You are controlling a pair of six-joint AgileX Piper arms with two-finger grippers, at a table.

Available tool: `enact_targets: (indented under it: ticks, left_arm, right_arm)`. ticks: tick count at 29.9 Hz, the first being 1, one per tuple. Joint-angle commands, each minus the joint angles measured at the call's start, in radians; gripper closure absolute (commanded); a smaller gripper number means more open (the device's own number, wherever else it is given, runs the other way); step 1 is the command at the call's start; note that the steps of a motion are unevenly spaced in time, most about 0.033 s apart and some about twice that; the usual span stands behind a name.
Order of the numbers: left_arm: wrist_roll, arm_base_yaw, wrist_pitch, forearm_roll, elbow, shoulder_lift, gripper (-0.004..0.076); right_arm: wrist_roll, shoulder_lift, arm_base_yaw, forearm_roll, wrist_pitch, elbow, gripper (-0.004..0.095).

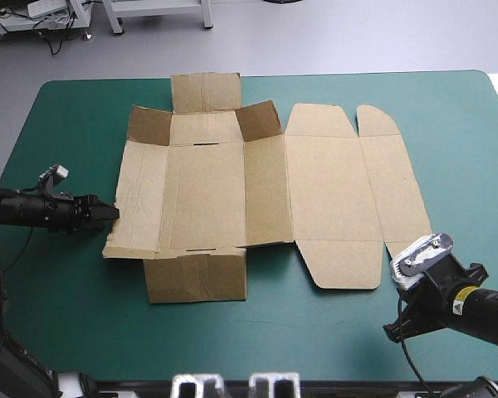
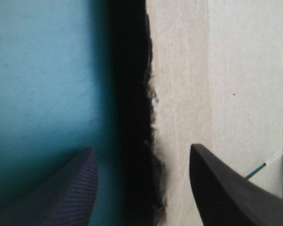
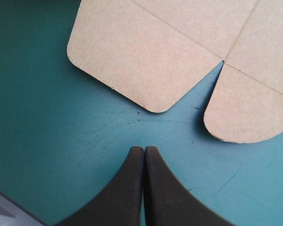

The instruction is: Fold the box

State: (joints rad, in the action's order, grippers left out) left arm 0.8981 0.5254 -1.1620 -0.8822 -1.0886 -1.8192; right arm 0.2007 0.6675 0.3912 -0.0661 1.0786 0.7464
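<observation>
The brown box lies as a flat cut sheet across the middle of the teal-green table. Its two dark corner flaps at the far side stand slightly raised. My left gripper is low at the sheet's left edge. In the left wrist view this gripper is open, with the ragged edge of the box running between its fingers, one over the board and one over the cover. My right gripper hovers near the front right. It is shut, a little short of two rounded flaps.
The table's front edge lies close behind the right gripper. Teal-green cover shows to the left of the sheet and in front of it. The sheet's far flap reaches close to the table's far edge.
</observation>
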Motion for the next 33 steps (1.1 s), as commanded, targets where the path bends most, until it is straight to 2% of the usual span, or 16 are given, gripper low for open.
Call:
enact_targets:
  ticks: [1,4,10,14,18,21,23,26,33]
  left_arm:
    - [0.006,-0.062,-0.047,-0.049,-0.051,-0.005,0.0302]
    - [0.006,-0.121,-0.049,-0.049,-0.089,-0.024,0.0302]
    - [-0.032,-0.212,0.018,-0.045,-0.145,-0.03,0.0302]
    - [-0.062,-0.238,0.01,-0.034,-0.152,-0.032,0.0316]
    - [-0.117,-0.252,-0.015,0.019,-0.152,-0.048,0.039]
    - [-0.144,-0.262,-0.023,0.031,-0.15,-0.058,0.0477]
    - [-0.144,-0.267,-0.032,0.028,-0.15,-0.063,0.0555]
    - [-0.095,-0.287,-0.023,0.023,-0.15,-0.066,0.072]
    - [0.024,-0.347,-0.033,-0.019,-0.152,-0.002,0.0734]
  right_arm:
    - [0.001,0.006,-0.002,-0.005,-0.025,0.028,0.0927]
    - [0.001,0.006,-0.002,-0.01,-0.014,0.028,0.0927]
    - [0.001,0.006,-0.002,-0.02,0.014,0.028,0.0927]
    - [0.001,0.006,-0.002,-0.02,0.022,0.028,0.0927]
    - [0.001,0.006,-0.002,-0.02,0.02,0.028,0.0927]
    - [0.001,0.006,-0.002,-0.022,0.018,0.028,0.0927]
    - [0.001,0.006,-0.002,-0.022,0.017,0.028,0.0927]
    - [0.001,0.006,-0.002,-0.022,0.014,0.028,0.0927]
    - [0.001,0.006,-0.002,-0.022,0.012,0.028,0.0927]
